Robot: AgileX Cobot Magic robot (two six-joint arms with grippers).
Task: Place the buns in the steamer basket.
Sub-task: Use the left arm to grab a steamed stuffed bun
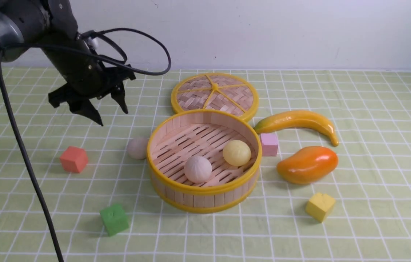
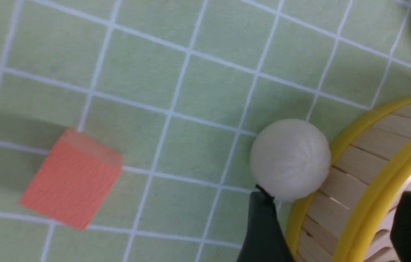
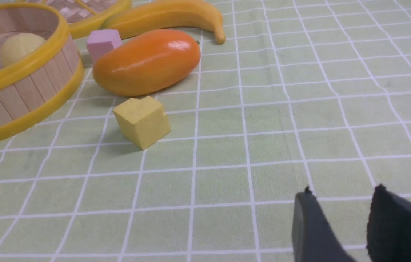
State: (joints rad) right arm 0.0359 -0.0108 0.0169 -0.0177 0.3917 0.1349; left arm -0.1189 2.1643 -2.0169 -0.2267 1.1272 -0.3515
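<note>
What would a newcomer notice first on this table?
The yellow-rimmed steamer basket in the middle of the green checked cloth, holding an off-white bun and a pale yellow bun. A third bun sits just outside, beside its left wall, and the black left hand hangs open above the cloth nearby. To the right lies a glossy orange mango.

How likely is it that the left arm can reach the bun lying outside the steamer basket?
Probably yes. The left pincer hangs open above the cloth near this bun, with nothing between them. However, the bun lies close against the steamer basket wall, so room on that side looks tight.
</note>
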